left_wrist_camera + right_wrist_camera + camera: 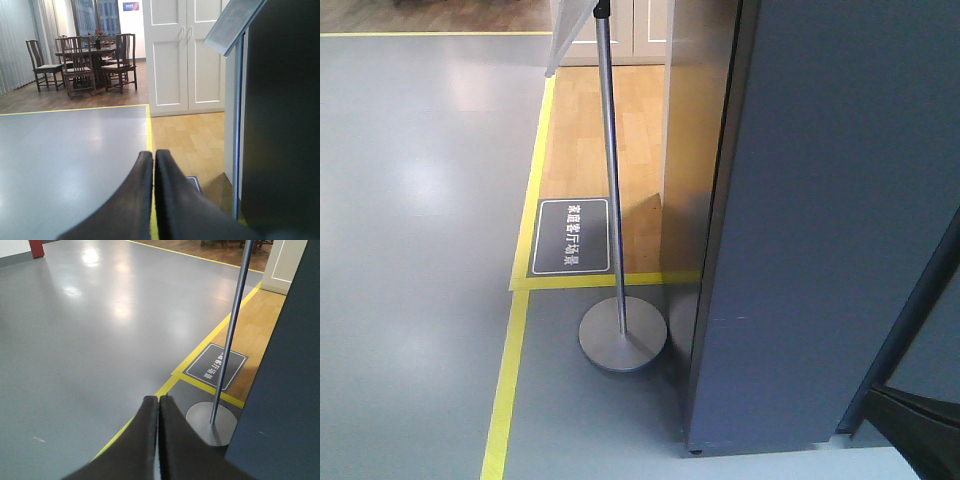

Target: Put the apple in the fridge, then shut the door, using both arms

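**Both my claws pressed shut beside the dark fridge, apple out of sight**

Front camera: the fridge [820, 220] fills the right half of the picture as a tall blue-grey slab standing on the grey floor [410, 250]. Just left of it a metal pole [611, 170] rises from a round base [622, 338] that rests on the grey floor close to the fridge's foot. Behind the pole a dark floor sign [571, 236] with white lettering lies on light wood flooring, bordered by yellow tape [510, 390]. A black piece of one of my arms [910, 330] slants across the lower right corner. The apple appears nowhere here.

Left wrist camera: my left claw [153, 155] has its two black fingers [135, 195] pressed together, tips touching, holding nothing. It points over the grey floor toward white panelled doors [185, 55]. The fridge's dark side [285, 115] walls off the right edge, with the metal pole running down in front of its white edge. Far back on the left, a table and chairs [87, 60] stand on dark wood.

Right wrist camera: my right claw [158, 402] is likewise closed, fingers [175, 440] meeting along a thin seam, nothing between them. Beyond it lie the grey floor, the yellow tape, the pole and its base, and the floor sign. The fridge's dark corner [285, 390] fills the right side. No apple shows in any of the three views, and I cannot tell from them whether the door is open or shut.
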Controlling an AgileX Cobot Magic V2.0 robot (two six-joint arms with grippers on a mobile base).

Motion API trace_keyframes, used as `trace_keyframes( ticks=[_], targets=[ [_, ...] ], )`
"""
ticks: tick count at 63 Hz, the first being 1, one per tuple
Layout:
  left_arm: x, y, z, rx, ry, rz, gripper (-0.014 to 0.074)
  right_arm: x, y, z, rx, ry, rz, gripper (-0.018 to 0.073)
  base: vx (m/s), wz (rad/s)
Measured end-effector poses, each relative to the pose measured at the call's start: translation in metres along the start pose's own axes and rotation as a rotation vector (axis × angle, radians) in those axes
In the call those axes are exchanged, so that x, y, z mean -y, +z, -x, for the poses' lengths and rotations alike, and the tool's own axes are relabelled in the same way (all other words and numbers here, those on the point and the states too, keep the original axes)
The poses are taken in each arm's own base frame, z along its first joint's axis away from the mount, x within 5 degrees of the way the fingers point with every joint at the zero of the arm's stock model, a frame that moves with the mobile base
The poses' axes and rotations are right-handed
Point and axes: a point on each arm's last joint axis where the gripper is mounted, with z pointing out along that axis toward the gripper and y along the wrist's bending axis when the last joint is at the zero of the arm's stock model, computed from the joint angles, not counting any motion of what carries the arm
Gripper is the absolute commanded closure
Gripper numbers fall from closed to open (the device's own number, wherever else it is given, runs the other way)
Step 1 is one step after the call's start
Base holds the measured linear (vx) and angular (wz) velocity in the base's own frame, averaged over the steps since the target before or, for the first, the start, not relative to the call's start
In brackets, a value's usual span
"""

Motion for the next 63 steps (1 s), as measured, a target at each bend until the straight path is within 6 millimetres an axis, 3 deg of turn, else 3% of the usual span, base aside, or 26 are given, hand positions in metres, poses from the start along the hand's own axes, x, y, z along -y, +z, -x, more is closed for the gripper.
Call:
trace_keyframes(
  ticks=[63],
  targets=[
    [-0.0004,0.0000,0.0021,0.023,0.027,0.004,0.0603,0.0000,0.0000,0.0000,0.000,0.000,0.000,0.0563,0.00,0.00]
  ],
)
